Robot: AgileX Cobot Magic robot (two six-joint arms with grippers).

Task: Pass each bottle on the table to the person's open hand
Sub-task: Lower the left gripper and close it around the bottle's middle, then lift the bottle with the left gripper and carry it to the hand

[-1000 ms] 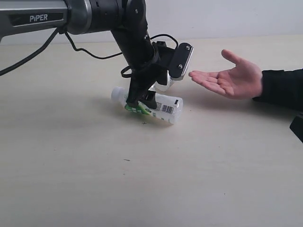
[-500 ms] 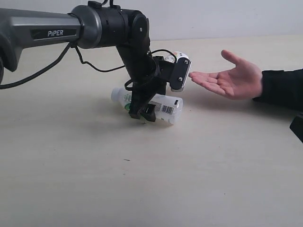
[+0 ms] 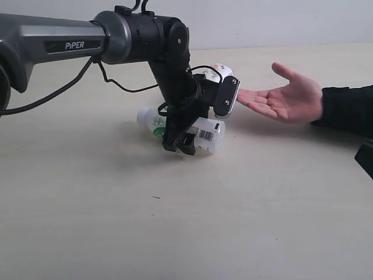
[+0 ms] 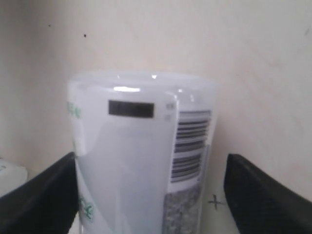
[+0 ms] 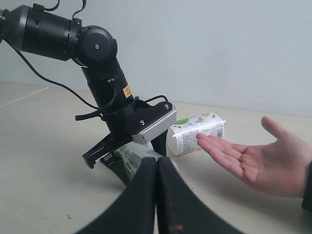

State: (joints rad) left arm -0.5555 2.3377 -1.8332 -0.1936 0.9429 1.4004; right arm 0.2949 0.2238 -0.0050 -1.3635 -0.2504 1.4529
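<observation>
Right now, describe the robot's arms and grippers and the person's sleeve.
The left arm has a grey link lettered PIPER in white, black rounded joints and a loose black cable. Its left gripper has black fingers near a silver-edged camera block. The right gripper shows two tapering black fingers. The person's sleeve is black.

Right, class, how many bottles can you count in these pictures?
2. One bottle lies on its side on the table, between the left gripper's open jaws. The other bottle lies behind that gripper, near the person's open hand. More may be hidden or out of view.
</observation>
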